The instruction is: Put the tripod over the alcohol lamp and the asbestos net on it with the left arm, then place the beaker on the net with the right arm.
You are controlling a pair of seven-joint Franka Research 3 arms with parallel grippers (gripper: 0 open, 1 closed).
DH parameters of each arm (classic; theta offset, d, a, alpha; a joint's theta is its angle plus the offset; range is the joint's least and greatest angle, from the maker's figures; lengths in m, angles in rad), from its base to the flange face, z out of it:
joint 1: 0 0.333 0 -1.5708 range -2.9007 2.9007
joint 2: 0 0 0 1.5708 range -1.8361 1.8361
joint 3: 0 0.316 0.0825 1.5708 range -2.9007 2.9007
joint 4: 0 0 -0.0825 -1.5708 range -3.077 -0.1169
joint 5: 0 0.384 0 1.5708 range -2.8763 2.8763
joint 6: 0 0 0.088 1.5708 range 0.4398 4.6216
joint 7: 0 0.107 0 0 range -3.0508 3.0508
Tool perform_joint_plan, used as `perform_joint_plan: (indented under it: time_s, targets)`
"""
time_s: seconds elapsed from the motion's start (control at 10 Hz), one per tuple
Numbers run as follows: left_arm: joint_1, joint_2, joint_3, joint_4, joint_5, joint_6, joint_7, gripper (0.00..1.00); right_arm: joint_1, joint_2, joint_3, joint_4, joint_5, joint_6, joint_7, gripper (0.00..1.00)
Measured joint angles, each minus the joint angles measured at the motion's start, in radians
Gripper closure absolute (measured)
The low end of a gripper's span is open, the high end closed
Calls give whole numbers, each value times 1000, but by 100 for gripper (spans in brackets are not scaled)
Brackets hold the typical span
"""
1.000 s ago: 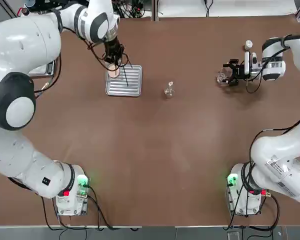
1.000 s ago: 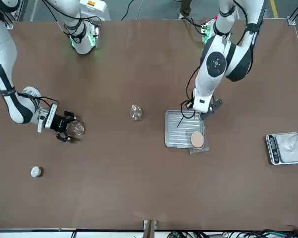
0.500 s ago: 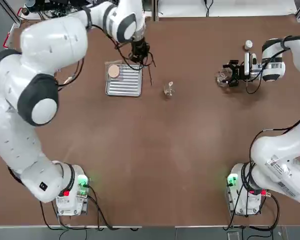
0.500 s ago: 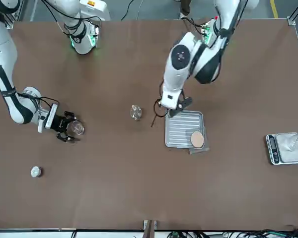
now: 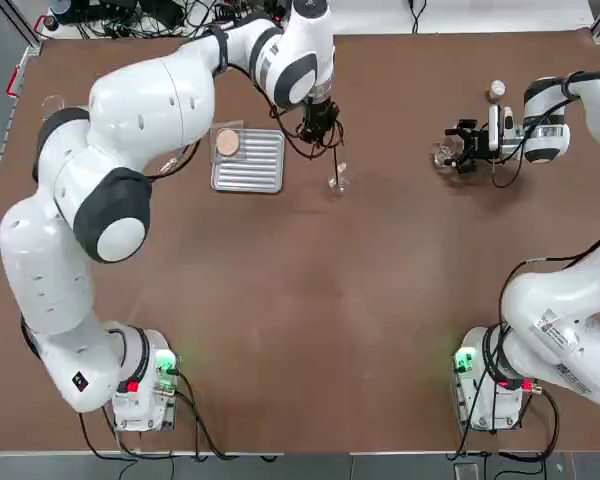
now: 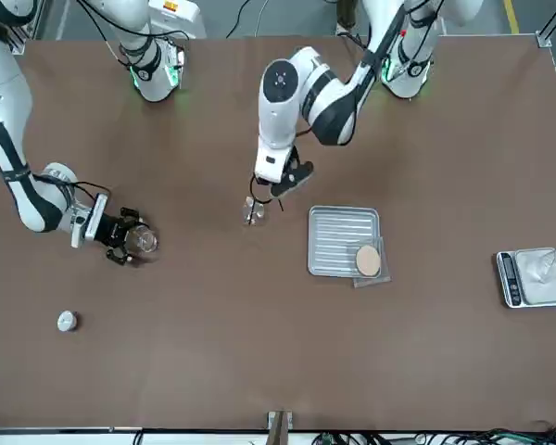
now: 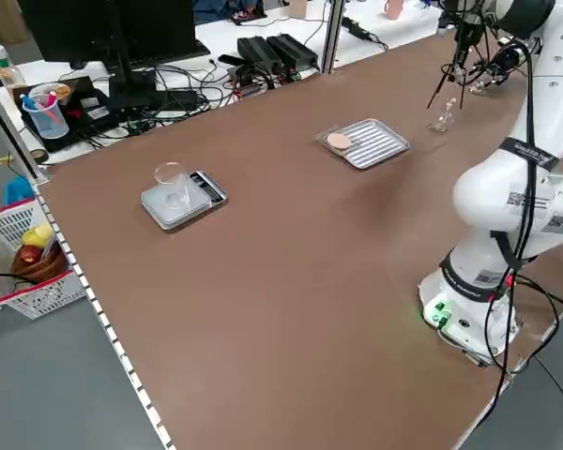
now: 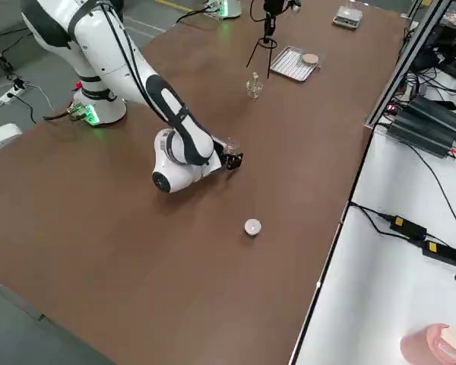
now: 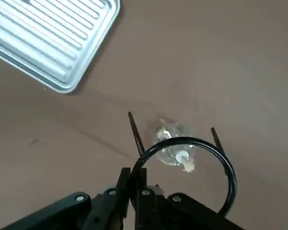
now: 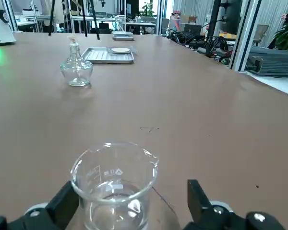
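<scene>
My left gripper [image 5: 321, 128] is shut on the black wire tripod [image 9: 182, 140], gripping it at the ring's edge and holding it up off the table. In the left wrist view, the small clear alcohol lamp [image 9: 174, 149] shows through the ring. The lamp [image 5: 337, 180] stands mid-table, just right of the ribbed tray. The asbestos net [image 5: 227, 143] lies at the tray's far-left corner. At the right, my right gripper [image 10: 129, 207] is open, with one finger on each side of the clear beaker [image 10: 114, 184], which stands on the table.
The ribbed silver tray [image 5: 255, 165] lies left of the lamp. A small white cap [image 6: 67, 321] sits beyond the beaker. A scale with a glass dish [image 6: 534, 276] is at the far left of the table.
My left arm has carried the tripod off the tray and to the right, until it hangs over the lamp. The right arm and the beaker have not moved.
</scene>
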Motion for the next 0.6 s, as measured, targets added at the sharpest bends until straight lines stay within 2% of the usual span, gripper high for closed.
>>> perform_joint_plan:
  time_s: [0.4,0.6]
  targets:
    - [-42,112,6,100,0,-1,-50,92,0,2,0,3,0,0,0,0]
    - [-44,136,8,116,0,-1,-57,92,0,3,0,3,0,0,0,0]
